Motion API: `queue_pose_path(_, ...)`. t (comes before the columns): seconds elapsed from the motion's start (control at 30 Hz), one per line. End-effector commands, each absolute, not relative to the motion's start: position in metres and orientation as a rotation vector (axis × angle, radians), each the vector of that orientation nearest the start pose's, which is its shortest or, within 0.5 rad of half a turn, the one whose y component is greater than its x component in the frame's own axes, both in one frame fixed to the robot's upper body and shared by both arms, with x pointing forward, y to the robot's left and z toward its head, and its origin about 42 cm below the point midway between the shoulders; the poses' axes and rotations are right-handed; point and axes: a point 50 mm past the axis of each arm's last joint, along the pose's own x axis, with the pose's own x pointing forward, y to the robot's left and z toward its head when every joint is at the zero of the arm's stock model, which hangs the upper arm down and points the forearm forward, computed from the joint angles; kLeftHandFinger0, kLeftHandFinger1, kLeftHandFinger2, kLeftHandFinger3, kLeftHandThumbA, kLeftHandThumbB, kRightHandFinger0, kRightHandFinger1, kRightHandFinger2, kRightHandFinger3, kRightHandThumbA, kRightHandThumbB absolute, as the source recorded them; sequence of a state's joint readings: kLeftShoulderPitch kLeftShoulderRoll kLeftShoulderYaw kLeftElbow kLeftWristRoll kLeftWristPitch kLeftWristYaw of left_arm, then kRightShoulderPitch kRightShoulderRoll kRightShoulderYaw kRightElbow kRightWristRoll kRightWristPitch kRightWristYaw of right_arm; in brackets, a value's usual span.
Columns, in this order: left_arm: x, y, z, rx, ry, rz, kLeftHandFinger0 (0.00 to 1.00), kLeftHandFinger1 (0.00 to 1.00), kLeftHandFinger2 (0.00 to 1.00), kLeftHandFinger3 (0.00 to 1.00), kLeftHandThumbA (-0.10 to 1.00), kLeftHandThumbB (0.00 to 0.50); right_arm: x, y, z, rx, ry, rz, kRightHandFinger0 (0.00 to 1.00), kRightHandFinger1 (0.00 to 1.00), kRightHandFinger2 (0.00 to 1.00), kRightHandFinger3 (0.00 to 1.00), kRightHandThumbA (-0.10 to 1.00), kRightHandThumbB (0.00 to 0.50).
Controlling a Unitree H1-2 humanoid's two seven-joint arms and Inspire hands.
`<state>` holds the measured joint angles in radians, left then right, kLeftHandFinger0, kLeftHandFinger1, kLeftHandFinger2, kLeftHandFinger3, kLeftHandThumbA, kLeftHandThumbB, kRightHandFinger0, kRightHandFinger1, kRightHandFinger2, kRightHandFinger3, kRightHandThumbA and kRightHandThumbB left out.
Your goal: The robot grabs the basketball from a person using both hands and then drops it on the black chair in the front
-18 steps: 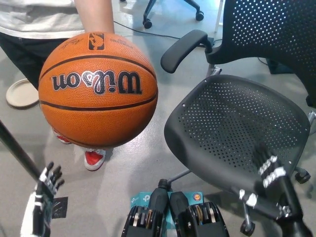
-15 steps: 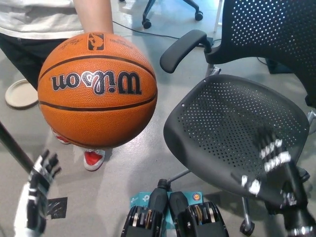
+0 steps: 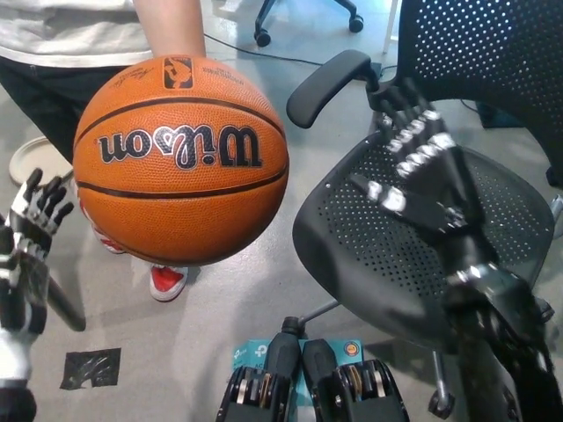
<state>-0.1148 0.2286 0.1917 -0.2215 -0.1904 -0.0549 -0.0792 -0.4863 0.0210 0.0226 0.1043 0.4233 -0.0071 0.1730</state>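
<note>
You are at the reaching step; the basketball [image 3: 180, 160] has not yet been taken. The ball sits at the upper left of the head view, held out by a person's forearm [image 3: 171, 26] that meets it from above; it is above the floor [image 3: 220, 325], clear of the chair. The white left hand [image 3: 31, 233] is raised near the left edge, just beside the ball's lower left side and not touching it; its fingers are spread and it grasps nothing. The black right hand [image 3: 422, 171] is raised over the seat of the black chair [image 3: 396, 255], fingers apart and empty, well apart from the ball's right side.

The next move calls for bringing both hands inward to opposite sides of the ball; judge the right hand to have the longer path. Close the palms evenly on the ball's widest line before the person lets go; an uneven squeeze could let the ball roll out. The chair seat lies to the right, unobstructed for the drop.
</note>
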Motion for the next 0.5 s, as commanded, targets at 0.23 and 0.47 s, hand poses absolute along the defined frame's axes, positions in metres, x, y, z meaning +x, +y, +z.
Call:
queue_pose_path(0.23,0.315,0.315,0.231,0.047,-0.442,0.035,1.00,1.00,1.00,1.00,1.00,0.230,0.465,-0.097,0.281,0.423,-0.333,0.536,1.00,1.00,1.00,1.00,1.00,0.368)
queue_pose_path(0.47,0.321,0.307,0.237,0.068,-0.450,0.016,1.00,1.00,1.00,1.00,1.00,0.190,0.462,-0.083,0.291,0.446,-0.339,0.574,1.00,1.00,1.00,1.00,1.00,0.400)
